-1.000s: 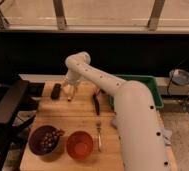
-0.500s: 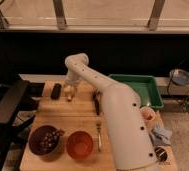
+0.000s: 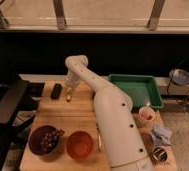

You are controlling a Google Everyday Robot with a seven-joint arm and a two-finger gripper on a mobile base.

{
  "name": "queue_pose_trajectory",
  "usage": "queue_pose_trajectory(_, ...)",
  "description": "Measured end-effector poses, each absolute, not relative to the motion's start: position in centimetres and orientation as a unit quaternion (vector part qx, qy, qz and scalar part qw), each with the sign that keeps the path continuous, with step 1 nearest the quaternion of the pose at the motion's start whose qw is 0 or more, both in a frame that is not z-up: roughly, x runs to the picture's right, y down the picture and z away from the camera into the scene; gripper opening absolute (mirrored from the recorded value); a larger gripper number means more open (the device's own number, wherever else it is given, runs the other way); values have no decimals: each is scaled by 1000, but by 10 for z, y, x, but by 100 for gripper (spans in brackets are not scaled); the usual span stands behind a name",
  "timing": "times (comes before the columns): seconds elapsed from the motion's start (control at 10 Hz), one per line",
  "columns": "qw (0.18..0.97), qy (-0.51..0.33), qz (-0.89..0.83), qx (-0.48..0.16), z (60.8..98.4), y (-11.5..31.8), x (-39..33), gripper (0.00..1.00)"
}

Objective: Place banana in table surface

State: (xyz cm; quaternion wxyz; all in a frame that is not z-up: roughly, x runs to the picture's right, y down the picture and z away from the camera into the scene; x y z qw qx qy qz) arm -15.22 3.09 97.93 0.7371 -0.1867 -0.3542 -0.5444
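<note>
One claw (image 3: 70,89) over far-left table surface (image 3: 74,117) | dark backdrop (image 3: 138,55) behind

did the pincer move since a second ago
Yes, downward: the pincer hangs just right of the black block as before; the big arm link swung left off the green tray.

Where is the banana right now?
In the camera view, the banana is at the far left of the table surface, directly below the tool and right of the black block.

We log a lab-like test room: plank table surface (image 3: 63,117), office chair (image 3: 8,107), windows (image 3: 103,12). The gripper (image 3: 69,91) hangs over the table's far side.
</note>
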Motion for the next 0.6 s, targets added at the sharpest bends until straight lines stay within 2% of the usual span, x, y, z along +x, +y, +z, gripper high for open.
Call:
queue_pose_trajectory(0.2, 745, -353, -536, -182, 975, 32, -147, 6)
queue_pose_trajectory(0.4, 765, -336, -524, -166, 957, 20, -132, 4)
queue_pose_trajectory(0.6, 787, -311, -512, -149, 923, 0, -113, 4)
